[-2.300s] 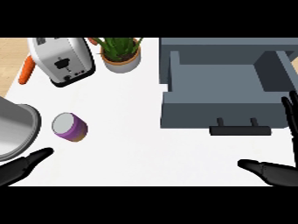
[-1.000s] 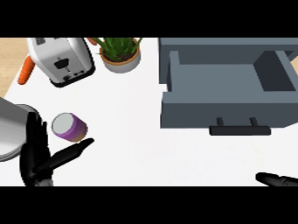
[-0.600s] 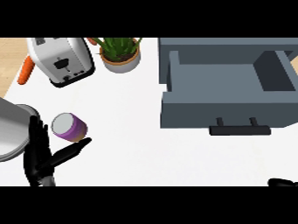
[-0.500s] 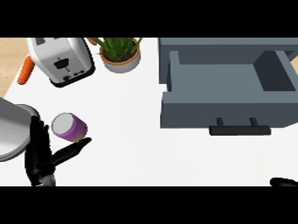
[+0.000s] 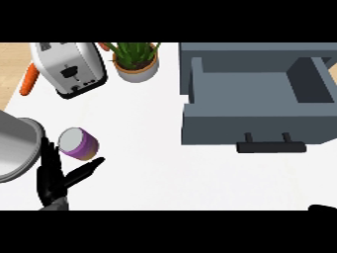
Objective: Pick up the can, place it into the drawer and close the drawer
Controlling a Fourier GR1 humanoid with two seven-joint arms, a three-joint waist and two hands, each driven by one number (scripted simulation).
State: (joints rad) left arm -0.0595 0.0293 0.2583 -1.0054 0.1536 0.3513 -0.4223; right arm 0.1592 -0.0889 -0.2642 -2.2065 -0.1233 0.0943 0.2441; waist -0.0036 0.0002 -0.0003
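Observation:
A purple can (image 5: 78,144) with a pale lid stands on the white counter at the left. My left hand (image 5: 56,178) is just below it, open, fingers straight up along the can's left side and thumb angled toward its lower right, not closed on it. The grey drawer (image 5: 262,99) stands pulled open at the right, its inside bare, with a black handle (image 5: 271,146) on the front. Only a sliver of my right hand (image 5: 328,208) shows at the lower right edge.
A large metal pot (image 5: 3,141) sits at the left edge, close to my left hand. A toaster (image 5: 68,67), a carrot (image 5: 29,79) and a potted plant (image 5: 135,59) stand along the back.
My left hand came in from the lower left edge up to the can and now holds almost still. My right hand sank from beside the drawer to the lower right edge.

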